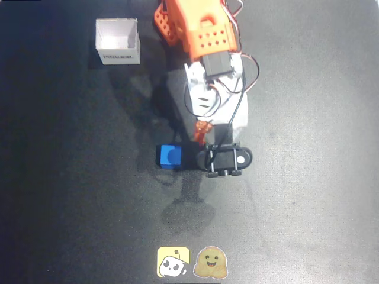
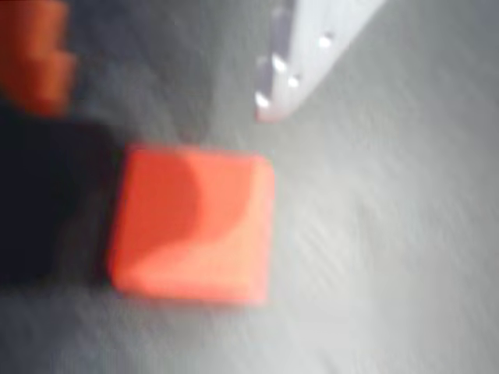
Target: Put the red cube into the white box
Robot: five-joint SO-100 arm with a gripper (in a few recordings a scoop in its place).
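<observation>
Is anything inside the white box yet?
No, the white box looks empty: the overhead view shows only its bare white floor. The red cube lies on the dark table in the wrist view.

You have one red cube (image 2: 191, 226), seen in the wrist view, one blue cube (image 1: 169, 157), and one white box (image 1: 118, 41) on the dark table (image 1: 308, 195). Two cartoon stickers (image 1: 190, 262) sit at its near edge.

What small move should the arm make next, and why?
Probably lower the gripper a little and close it on the red cube. In the wrist view the cube lies on the table just below an orange finger and a white one, apparently not yet gripped, and the white box is empty.
</observation>
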